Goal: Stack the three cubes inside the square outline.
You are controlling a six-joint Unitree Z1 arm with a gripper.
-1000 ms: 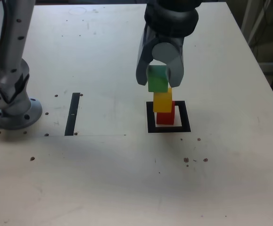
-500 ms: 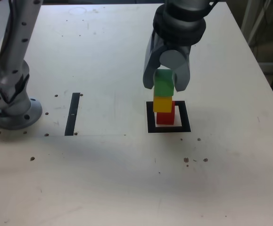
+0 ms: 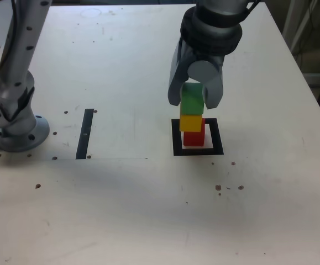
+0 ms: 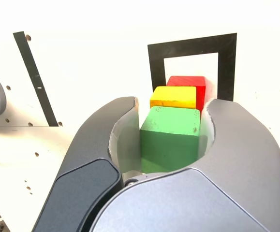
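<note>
From here, the hand (image 3: 196,95) looks closed on green (image 3: 192,98); square it over yellow (image 3: 190,122), then release gently.

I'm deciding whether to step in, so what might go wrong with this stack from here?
The green cube, between the fingers, looks to be over or on the yellow one; if it is let go off-centre, it could tip.

The yellow cube sits a little toward the exterior view's left of the red one, so a downward push might topple the stack.

The fingers flank the green cube closely, so they may drag it as they open or withdraw.
</note>
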